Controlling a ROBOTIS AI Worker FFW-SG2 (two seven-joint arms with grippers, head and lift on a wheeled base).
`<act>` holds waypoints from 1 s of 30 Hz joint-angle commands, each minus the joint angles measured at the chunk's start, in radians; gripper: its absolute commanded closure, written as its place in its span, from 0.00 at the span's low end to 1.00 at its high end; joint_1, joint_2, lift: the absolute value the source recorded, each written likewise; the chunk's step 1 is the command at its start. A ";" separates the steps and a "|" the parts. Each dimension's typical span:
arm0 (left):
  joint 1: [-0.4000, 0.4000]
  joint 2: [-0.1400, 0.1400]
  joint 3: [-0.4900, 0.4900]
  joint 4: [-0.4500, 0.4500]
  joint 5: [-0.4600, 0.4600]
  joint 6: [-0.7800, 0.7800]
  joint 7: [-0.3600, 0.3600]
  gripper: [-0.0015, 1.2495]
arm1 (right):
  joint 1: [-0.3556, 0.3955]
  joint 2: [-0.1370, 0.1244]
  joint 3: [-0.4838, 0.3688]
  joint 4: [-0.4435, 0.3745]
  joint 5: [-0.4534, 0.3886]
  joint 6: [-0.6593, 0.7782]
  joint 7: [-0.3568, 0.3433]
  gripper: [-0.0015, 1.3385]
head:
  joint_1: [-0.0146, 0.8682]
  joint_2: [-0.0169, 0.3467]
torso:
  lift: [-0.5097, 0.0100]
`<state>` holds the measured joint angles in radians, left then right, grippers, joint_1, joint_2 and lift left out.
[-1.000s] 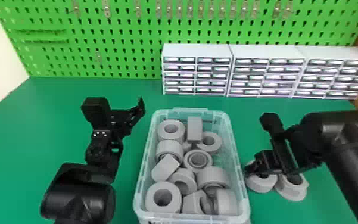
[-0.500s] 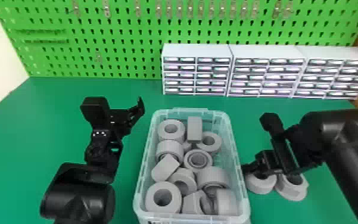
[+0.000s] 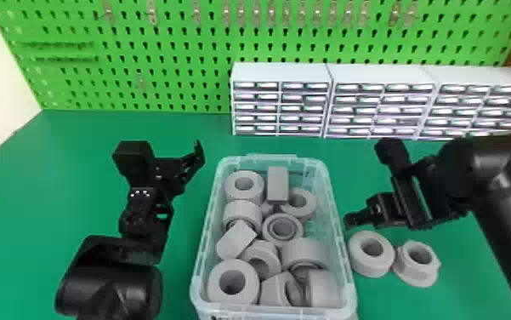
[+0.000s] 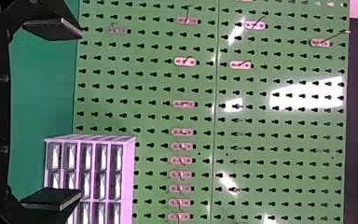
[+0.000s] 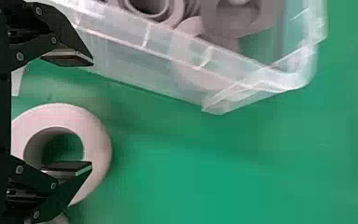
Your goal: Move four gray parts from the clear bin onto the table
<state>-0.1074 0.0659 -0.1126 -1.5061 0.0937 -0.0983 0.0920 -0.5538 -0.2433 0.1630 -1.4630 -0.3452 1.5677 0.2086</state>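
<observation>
Right gripper (image 3: 349, 221): its two black fingers (image 5: 67, 168) are standing well apart, above the table (image 5: 214, 163).
Ring-shaped gray part (image 5: 100, 144): lies on the green table, hole facing the camera; one fingertip covers a bit of it, touching or not I cannot tell.
Clear bin (image 5: 144, 35): is near this part, its wall see-through.
Gray parts in the bin (image 5: 268, 18): several, partly cut by the view's edge.

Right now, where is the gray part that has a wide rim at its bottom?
In the head view, the flanged gray part sits on the table, right of the bin, beside the round ring.
</observation>
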 commanded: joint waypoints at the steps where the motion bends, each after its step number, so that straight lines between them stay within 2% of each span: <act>1: -0.002 0.000 -0.001 0.001 -0.003 -0.001 0.000 0.08 | -0.021 0.002 -0.014 -0.042 -0.001 0.005 0.000 0.35 | 0.80 0.24 | 0.88; 10: 0.003 0.000 -0.002 0.000 -0.008 0.000 0.000 0.08 | -0.051 0.001 -0.019 -0.148 -0.043 0.005 0.000 0.35 | 0.80 0.24 | 0.88; 30: 0.003 0.000 -0.002 0.001 -0.008 -0.001 0.000 0.08 | -0.094 0.016 0.055 -0.189 -0.132 0.005 0.000 0.36 | 0.80 0.24 | 0.88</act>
<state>-0.1052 0.0659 -0.1172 -1.5062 0.0860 -0.0983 0.0920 -0.6379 -0.2308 0.1950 -1.6483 -0.4599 1.5677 0.2086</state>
